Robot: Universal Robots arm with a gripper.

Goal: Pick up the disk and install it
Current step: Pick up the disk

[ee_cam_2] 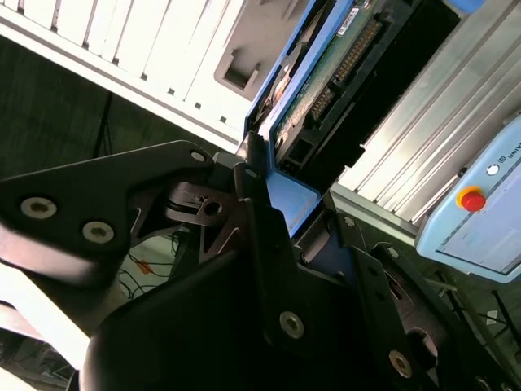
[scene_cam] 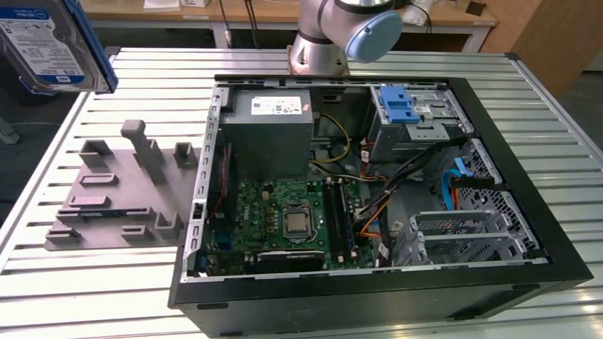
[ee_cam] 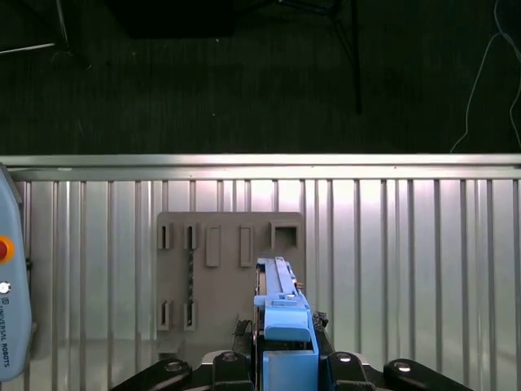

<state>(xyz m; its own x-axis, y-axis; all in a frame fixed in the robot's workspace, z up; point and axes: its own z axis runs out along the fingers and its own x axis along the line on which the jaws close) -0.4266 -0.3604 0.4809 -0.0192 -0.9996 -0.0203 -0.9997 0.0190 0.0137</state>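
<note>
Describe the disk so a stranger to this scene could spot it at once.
Start at the open computer case on the slatted table. At the exterior view's top left, above the grey tray, the disk is up off the table. It alone carries a blue-and-white label, with a blue edge.

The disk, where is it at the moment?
In the exterior view the disk hangs in the air at the upper left, over the grey fixture plate, outside the computer case; the first wrist view shows it edge-on in the gripper.
</note>
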